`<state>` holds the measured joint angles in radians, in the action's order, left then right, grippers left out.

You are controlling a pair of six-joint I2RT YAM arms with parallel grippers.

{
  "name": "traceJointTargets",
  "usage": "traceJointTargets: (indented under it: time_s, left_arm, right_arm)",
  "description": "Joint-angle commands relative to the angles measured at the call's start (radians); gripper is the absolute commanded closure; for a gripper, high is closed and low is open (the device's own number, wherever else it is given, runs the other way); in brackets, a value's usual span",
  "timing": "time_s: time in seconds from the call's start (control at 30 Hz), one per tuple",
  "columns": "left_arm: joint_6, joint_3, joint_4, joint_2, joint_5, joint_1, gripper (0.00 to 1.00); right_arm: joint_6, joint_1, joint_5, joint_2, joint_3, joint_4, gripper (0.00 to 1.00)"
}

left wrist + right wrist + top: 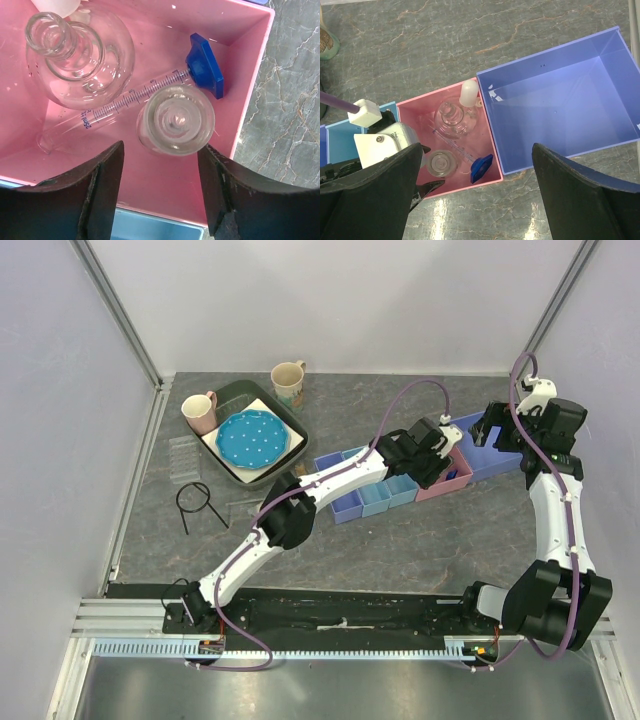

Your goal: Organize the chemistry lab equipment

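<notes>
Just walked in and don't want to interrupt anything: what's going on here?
The left fingers are down over the pink bin, open either side of a small flask standing inside, not gripping it. A bigger flask and a cylinder lying on its side share that bin. The right fingers hover open and empty nearby. A wire frame lies out on the table.

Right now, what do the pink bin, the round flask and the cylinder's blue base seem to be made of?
Pink bin: probably plastic, smooth, glossy; opaque walls with soft highlights.
Round flask: looks like clear glass; the pink shows through, bright reflections.
Blue base: likely matte plastic; opaque, even colour.
</notes>
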<state>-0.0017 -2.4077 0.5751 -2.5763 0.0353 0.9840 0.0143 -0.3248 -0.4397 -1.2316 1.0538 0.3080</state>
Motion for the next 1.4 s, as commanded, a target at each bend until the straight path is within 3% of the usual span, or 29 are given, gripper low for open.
traceJointTargets:
  time_s: [0.0,0.27,0.63,0.7,0.83,0.97,1.07,1.17,1.2,1.37]
  left_arm:
    - [0.034,-0.041,0.003,-0.007,-0.011,0.010,0.33]
    - [0.009,-0.010,-0.035,0.105,-0.014,0.008,0.27]
    - [-0.080,0.338,-0.211,0.518,-0.078,0.007,0.26]
    - [-0.092,0.484,-0.262,0.603,-0.103,0.005,0.26]
    - [-0.116,0.833,-0.406,0.902,-0.184,-0.007,0.21]
    - [-0.182,1.207,-0.449,1.299,-0.175,-0.089,0.10]
    - [-0.253,1.402,-0.414,1.553,-0.109,-0.215,0.03]
    - [-0.236,1.518,-0.322,1.727,-0.147,-0.306,0.00]
    - [-0.222,1.535,-0.292,1.827,-0.162,-0.318,0.00]
    - [-0.147,1.631,-0.147,2.039,-0.274,-0.329,0.00]
  right_arm:
    - [0.010,-0.003,-0.014,-0.003,-0.006,-0.030,0.02]
    - [-0.008,-0.003,-0.082,-0.002,-0.012,-0.029,0.02]
    - [-0.140,-0.003,-0.326,-0.002,-0.034,-0.007,0.02]
    - [-0.160,-0.003,-0.382,-0.006,-0.037,-0.003,0.02]
    - [-0.191,-0.003,-0.652,-0.034,-0.067,-0.004,0.02]
    - [-0.209,0.032,-0.709,-0.049,-0.090,-0.001,0.02]
    - [-0.324,0.165,-0.618,-0.020,-0.049,0.090,0.02]
    - [-0.416,0.366,-0.481,0.003,0.003,0.198,0.02]
    - [-0.428,0.407,-0.452,0.001,0.020,0.236,0.02]
    - [-0.485,0.754,-0.234,-0.116,0.191,0.386,0.02]
